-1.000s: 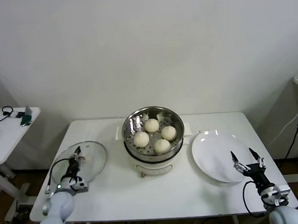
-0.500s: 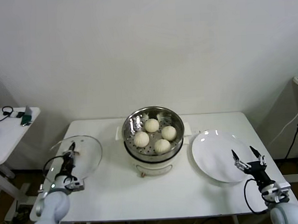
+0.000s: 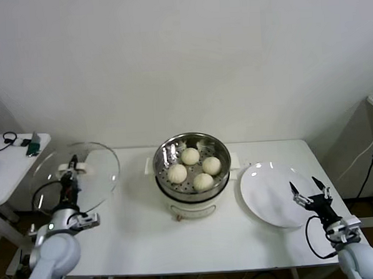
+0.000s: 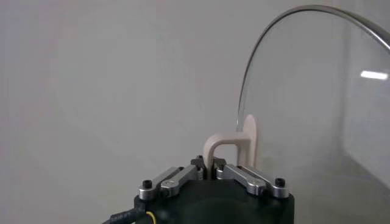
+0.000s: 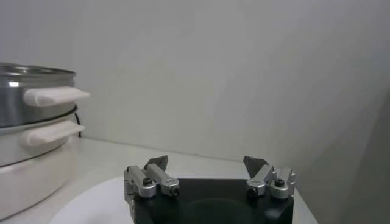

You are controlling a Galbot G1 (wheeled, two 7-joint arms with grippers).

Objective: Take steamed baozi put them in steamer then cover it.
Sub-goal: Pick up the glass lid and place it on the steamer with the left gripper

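The left pincer (image 3: 68,177) is closed on the handle of the cover (image 3: 76,176), holding it tilted above the left edge of the bench (image 3: 142,242). The cover is rigid, breakable glass and probably fairly heavy; the handle is the correct grip point. Four steamed baozi (image 3: 194,167) sit in the steamer (image 3: 192,170) at bench centre. The right pincer (image 3: 309,192) hangs open and empty over the plate (image 3: 271,194) near the right edge. No legible markings.

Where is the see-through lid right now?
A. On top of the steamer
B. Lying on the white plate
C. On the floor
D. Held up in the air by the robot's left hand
D: the left hand grips the cover by its handle and holds it tilted above the table's left end, away from the open steamer.
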